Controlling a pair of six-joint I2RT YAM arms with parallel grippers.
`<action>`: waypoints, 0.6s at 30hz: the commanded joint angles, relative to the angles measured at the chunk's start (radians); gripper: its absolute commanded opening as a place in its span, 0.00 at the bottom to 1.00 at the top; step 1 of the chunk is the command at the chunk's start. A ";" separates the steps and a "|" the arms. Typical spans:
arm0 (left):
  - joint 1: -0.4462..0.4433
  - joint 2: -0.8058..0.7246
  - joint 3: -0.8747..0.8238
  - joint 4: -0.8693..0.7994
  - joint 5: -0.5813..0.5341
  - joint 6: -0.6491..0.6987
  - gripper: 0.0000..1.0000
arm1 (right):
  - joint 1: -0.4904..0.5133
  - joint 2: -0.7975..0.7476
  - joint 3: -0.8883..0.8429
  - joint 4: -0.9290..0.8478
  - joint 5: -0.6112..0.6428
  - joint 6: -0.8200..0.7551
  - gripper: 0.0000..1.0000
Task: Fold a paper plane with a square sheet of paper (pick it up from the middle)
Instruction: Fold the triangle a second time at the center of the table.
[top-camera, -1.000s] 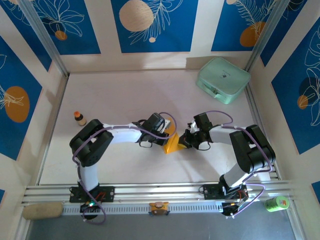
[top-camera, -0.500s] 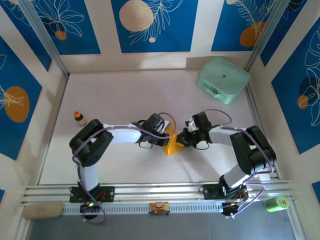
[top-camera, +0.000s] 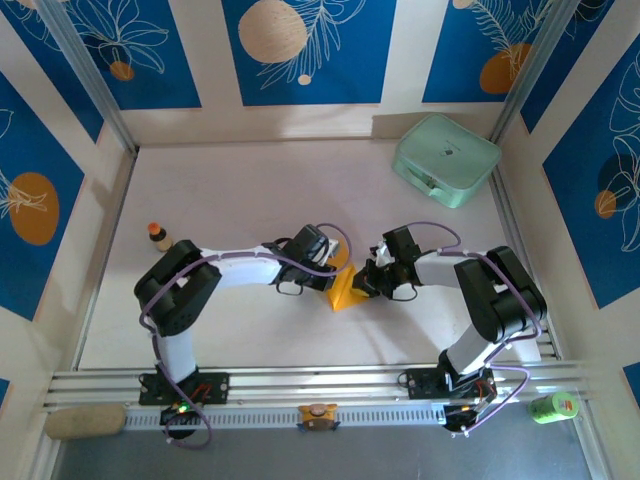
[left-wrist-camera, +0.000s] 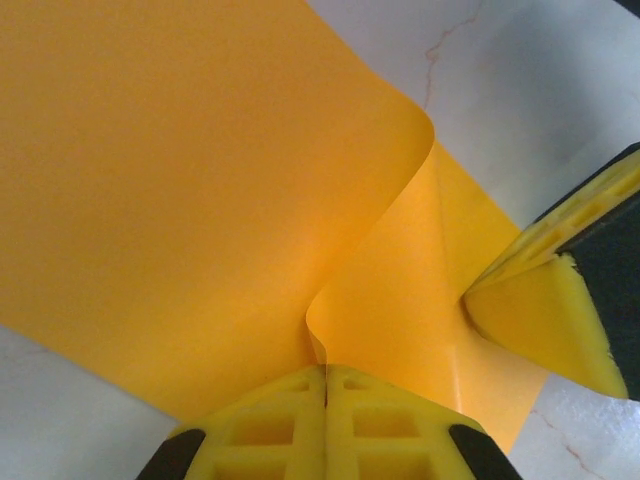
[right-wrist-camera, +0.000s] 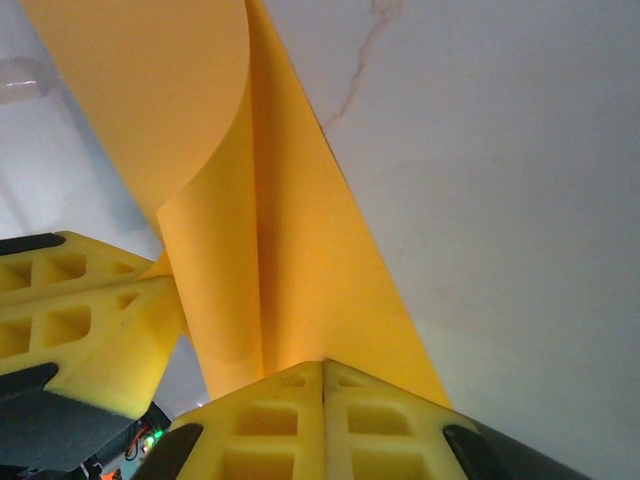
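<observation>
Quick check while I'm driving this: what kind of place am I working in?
Most likely a purpose-built robot test booth, not a home or workshop: a white tabletop boxed in by blue printed wall panels, with aluminium rails along the near edge.

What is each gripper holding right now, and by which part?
Both hold the sheet of paper. The left gripper is shut on the bent-up fold at the sheet's near side, and the right gripper is shut on the same raised fold from the other side.
</observation>
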 joint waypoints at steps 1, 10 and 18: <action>0.007 -0.008 0.030 -0.044 -0.035 0.039 0.00 | -0.007 0.002 0.003 -0.052 0.026 -0.006 0.04; 0.007 -0.004 0.023 -0.043 -0.054 0.045 0.00 | -0.007 -0.001 0.001 -0.045 0.018 -0.005 0.04; 0.007 0.012 0.024 -0.034 -0.043 0.045 0.00 | -0.005 0.001 -0.004 -0.039 0.015 -0.002 0.04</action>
